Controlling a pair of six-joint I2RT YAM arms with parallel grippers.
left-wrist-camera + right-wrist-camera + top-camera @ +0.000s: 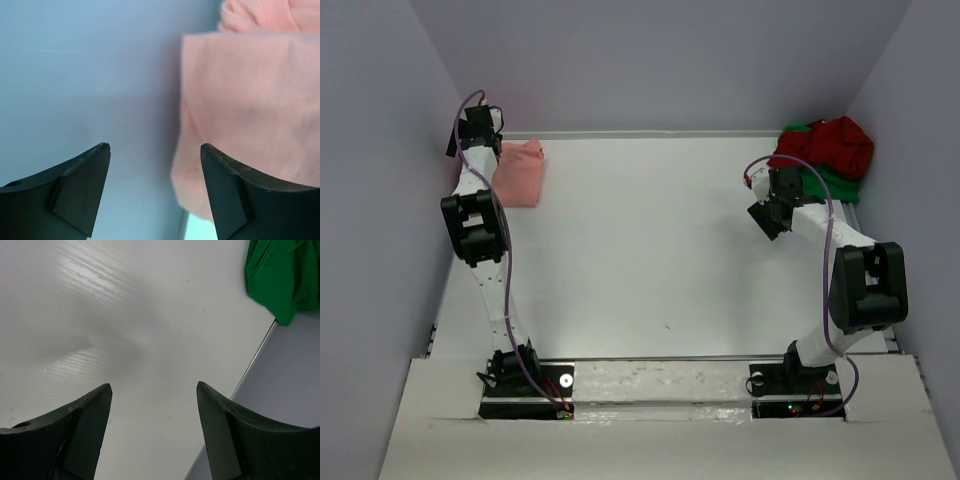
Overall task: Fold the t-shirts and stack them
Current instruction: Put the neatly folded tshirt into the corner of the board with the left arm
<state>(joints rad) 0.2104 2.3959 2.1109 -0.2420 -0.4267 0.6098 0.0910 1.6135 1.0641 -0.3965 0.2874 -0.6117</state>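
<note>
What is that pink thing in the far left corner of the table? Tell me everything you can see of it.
It is a salmon-pink t-shirt of soft plain cloth, folded into a compact, roughly rectangular bundle with slightly rumpled edges. It lies on the white table at the far left corner, close to the side wall. The left gripper hovers right beside it with open, empty jaws; whether a finger brushes the cloth cannot be told.
</note>
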